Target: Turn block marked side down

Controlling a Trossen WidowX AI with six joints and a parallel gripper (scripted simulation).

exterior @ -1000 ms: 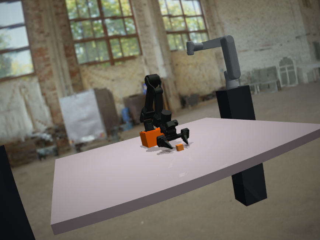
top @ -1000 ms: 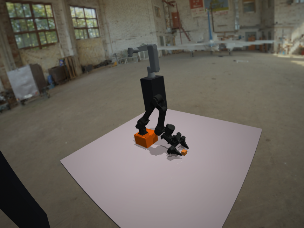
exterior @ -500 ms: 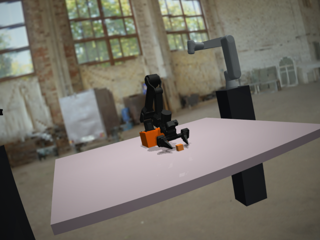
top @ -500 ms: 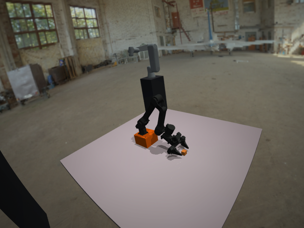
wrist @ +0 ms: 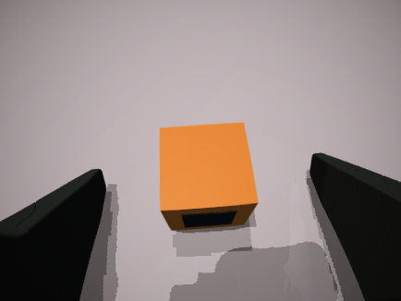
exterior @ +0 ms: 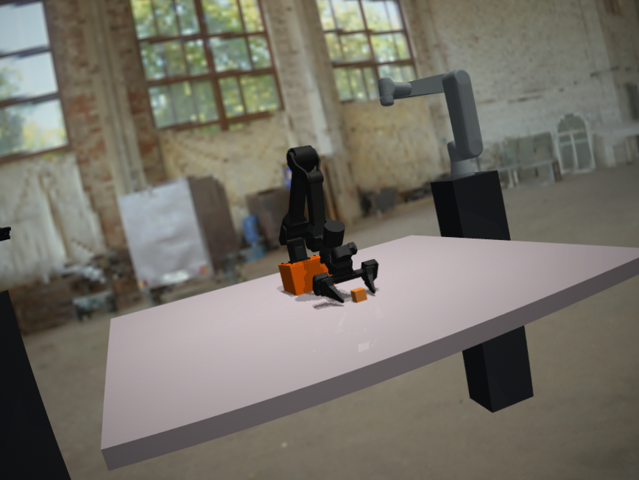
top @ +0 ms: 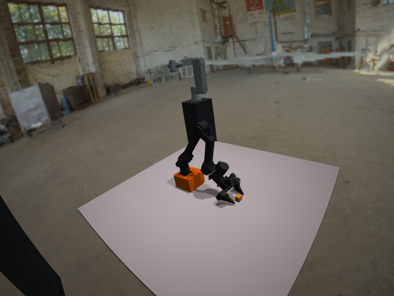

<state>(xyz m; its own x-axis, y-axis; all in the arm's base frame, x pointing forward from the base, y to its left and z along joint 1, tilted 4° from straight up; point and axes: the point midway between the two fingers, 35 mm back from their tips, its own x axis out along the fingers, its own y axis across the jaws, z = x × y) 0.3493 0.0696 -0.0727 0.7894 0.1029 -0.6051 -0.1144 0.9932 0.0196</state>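
A small orange block (top: 238, 198) (exterior: 358, 294) (wrist: 206, 166) rests on the pale table (top: 178, 242) (exterior: 216, 372) (wrist: 199, 60). Its top is plain orange. A dark rectangular mark (wrist: 209, 219) shows on its side face towards the arm, at the lower edge of the block in the wrist view. My gripper (top: 238, 199) (exterior: 358, 297) (wrist: 209, 172) is open, with one finger on each side of the block and a gap to both. The fingers point obliquely down, with their tips low near the table. The block's underside is hidden.
The arm's orange base (top: 188, 180) (exterior: 297, 277) stands on the table behind the gripper. A grey arm (top: 199, 74) (exterior: 463, 113) stands on a black pedestal (top: 199, 117) (exterior: 470, 206) beyond the table. Another black column (top: 25, 254) (exterior: 26, 403) stands at the left of the top and exterior views.
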